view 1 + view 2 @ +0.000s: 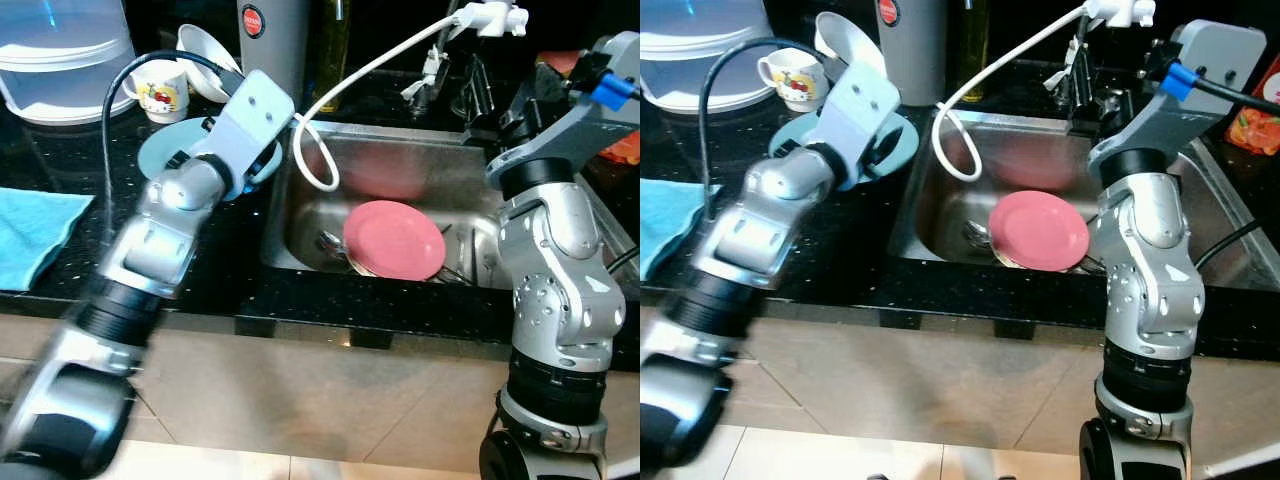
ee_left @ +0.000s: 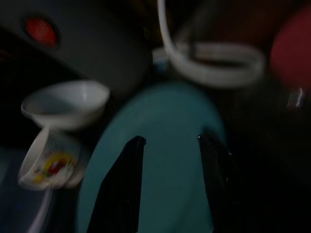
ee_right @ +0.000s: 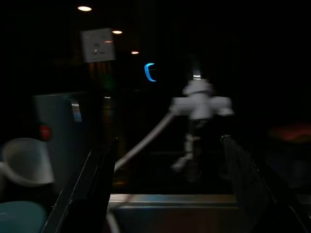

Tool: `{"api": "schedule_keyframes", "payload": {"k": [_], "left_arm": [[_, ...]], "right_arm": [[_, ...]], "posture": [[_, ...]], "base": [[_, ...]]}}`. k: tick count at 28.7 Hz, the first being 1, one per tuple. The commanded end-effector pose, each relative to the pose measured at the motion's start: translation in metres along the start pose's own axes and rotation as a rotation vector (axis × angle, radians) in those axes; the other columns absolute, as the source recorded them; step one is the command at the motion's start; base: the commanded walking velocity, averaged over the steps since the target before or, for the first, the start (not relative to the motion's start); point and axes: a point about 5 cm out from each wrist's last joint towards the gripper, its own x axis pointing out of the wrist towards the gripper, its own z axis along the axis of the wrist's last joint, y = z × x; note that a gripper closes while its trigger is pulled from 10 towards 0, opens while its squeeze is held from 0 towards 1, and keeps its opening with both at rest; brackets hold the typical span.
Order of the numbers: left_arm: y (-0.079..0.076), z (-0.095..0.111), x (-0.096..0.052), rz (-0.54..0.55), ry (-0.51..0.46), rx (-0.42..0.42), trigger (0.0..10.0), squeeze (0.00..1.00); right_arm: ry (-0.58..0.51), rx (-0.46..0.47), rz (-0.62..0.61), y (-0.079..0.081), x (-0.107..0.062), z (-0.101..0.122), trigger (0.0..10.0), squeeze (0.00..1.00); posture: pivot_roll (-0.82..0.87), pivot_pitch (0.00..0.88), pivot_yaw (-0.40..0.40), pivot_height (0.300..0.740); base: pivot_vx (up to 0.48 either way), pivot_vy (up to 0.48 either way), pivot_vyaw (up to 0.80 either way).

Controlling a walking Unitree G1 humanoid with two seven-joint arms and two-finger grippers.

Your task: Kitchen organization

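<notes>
Meanwhile one teal plate (image 2: 160, 160) sits beneath the spread left claw (image 2: 167, 141); right claw (image 3: 167, 145) spread too.

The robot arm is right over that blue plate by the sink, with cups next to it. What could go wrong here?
The left gripper hovers open over the teal plate, which lies near the sink's edge; a clumsy grab might slide it toward the pink plate below. The white bowl and cartoon mug stand close beside it, so the arm could knock them. The white hose loops near the wrist and might snag.
</notes>
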Motion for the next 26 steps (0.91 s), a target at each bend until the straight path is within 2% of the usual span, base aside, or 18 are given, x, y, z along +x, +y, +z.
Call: {"api": "schedule_keyframes", "payload": {"k": [1, 4, 5, 6, 9, 15, 24, 25, 26], "left_arm": [[-0.012, -0.006, -0.001, -0.085, 0.039, 0.049, 10.0, 0.0], [-0.023, -0.018, -0.004, -0.163, 0.085, 0.165, 10.0, 0.0], [-0.023, -0.018, -0.004, -0.163, 0.085, 0.165, 10.0, 0.0], [-0.027, -0.021, -0.004, -0.183, 0.093, 0.262, 10.0, 0.0], [-0.031, -0.02, 0.0, -0.187, 0.097, 0.297, 10.0, 0.0], [-0.027, -0.028, 0.004, -0.152, 0.148, 0.358, 10.0, 0.0], [-0.025, -0.034, 0.007, -0.148, 0.178, 0.407, 10.0, 0.0], [-0.025, -0.036, 0.009, -0.147, 0.183, 0.423, 7.4, 0.0], [-0.026, -0.037, 0.011, -0.146, 0.188, 0.445, 3.7, 0.0]], "right_arm": [[-0.006, 0.001, -0.018, -0.006, 0.0, -0.001, 10.0, 0.0], [-0.01, -0.001, -0.014, -0.005, 0.003, -0.001, 10.0, 0.0], [-0.01, -0.001, -0.014, -0.005, 0.003, -0.001, 10.0, 0.0], [-0.015, 0.001, -0.007, -0.003, 0.004, -0.001, 10.0, 0.0], [-0.017, 0.005, -0.003, -0.002, 0.004, -0.001, 10.0, 0.0], [-0.015, 0.002, -0.003, -0.002, 0.004, -0.001, 10.0, 0.0], [-0.016, 0.002, -0.001, -0.003, 0.004, -0.002, 10.0, 0.0], [-0.017, 0.003, 0.0, -0.002, 0.004, -0.002, 10.0, 0.0], [-0.018, 0.004, 0.001, -0.002, 0.004, -0.002, 10.0, 0.0]], "posture": [[0.08, 0.072, -0.011, 0.74], [0.09, 0.073, -0.011, 0.74], [0.09, 0.073, -0.011, 0.74], [0.08, 0.073, -0.009, 0.74], [0.08, 0.072, -0.005, 0.74], [0.07, 0.078, -0.004, 0.74], [0.07, 0.079, -0.005, 0.74], [0.07, 0.08, 0.0, 0.74], [0.07, 0.08, 0.0, 0.74]], "base": [[0.0, 0.0, 0.0], [0.0, 0.0, 0.0], [0.0, 0.0, 0.0], [0.0, 0.0, 0.0], [0.0, 0.0, 0.0], [0.0, 0.0, 0.0], [0.0, 0.0, 0.0], [0.0, 0.0, 0.0], [0.0, 0.0, 0.0]]}}
